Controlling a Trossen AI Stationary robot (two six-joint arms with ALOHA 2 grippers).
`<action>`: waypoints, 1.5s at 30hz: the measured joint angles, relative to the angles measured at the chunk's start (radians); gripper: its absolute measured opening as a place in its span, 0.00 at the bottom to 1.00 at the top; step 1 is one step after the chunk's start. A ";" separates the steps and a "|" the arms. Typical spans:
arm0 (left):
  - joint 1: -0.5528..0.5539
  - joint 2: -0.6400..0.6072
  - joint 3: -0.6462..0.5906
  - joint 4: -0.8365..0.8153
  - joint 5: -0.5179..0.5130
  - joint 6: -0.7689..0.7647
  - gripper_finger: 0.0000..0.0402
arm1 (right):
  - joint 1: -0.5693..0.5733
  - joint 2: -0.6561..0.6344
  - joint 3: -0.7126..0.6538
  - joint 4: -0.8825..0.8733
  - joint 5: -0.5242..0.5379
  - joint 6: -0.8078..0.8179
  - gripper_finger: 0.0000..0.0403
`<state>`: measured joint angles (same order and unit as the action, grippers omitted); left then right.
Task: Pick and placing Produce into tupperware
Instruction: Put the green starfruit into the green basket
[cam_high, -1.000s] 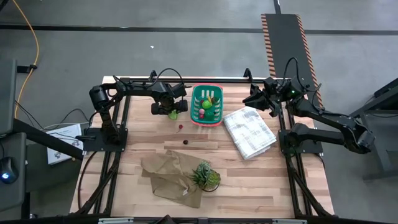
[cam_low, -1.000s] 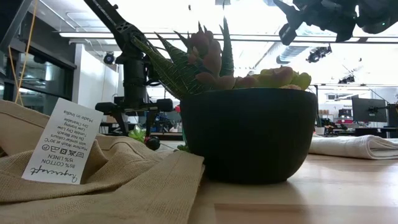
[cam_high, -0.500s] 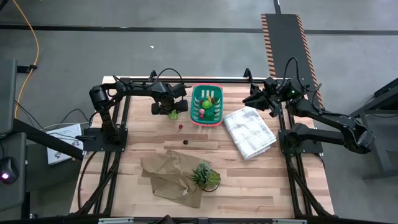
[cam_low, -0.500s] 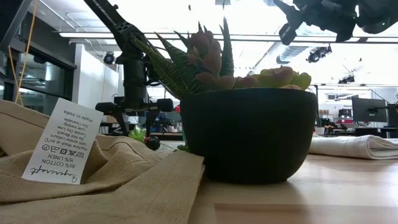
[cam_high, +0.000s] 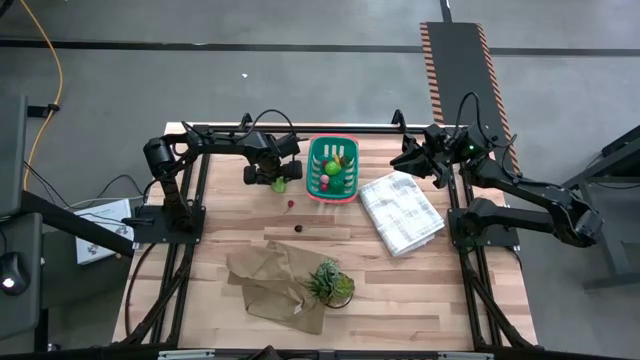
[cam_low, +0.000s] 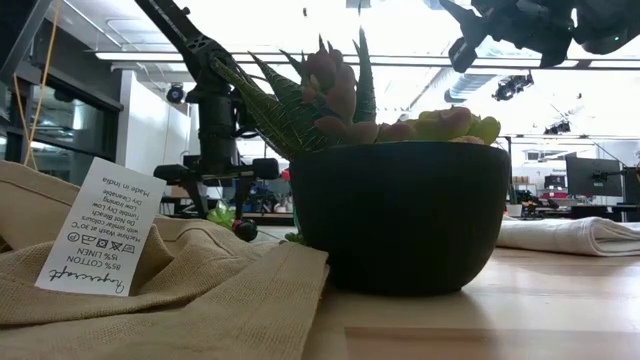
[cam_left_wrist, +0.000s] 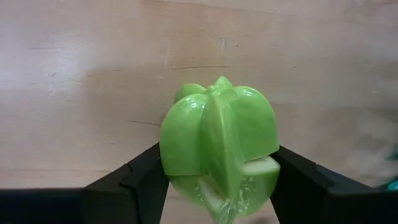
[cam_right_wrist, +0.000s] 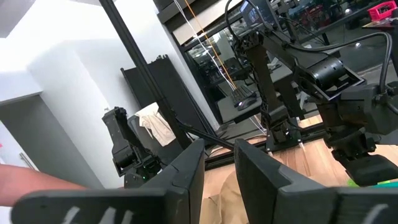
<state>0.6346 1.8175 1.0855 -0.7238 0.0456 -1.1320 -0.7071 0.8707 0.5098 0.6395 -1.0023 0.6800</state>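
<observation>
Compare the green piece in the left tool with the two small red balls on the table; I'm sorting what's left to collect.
The light green lobed piece sits between the left tool's fingers, near the teal basket; the two red balls lie loose on bare wood, nearer the table's middle. The green piece is much larger and ridged; the balls are tiny and round. All three are outside the basket.

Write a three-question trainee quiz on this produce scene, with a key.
1. True or false: the left tool is closed on a light green ribbed fruit.
2. What lies right of the teal basket in the high view? A) folded checked cloth B) potted plant C) tan cloth
3. How many small red balls lie loose on the wooden table?

Key: 1 true. 2 A. 3 two: red ball, dark red ball.
</observation>
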 joint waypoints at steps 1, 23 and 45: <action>0.000 0.000 0.000 0.000 0.000 0.000 0.56 | 0.000 0.000 0.000 0.000 0.000 0.000 0.20; 0.000 0.000 0.000 0.001 0.000 0.000 0.53 | 0.000 0.000 0.000 0.000 0.000 0.000 0.20; 0.000 0.000 0.000 0.001 0.000 0.000 0.50 | 0.000 0.000 0.000 0.000 0.000 0.000 0.20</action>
<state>0.6342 1.8175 1.0855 -0.7227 0.0452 -1.1316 -0.7071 0.8705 0.5098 0.6392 -1.0023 0.6804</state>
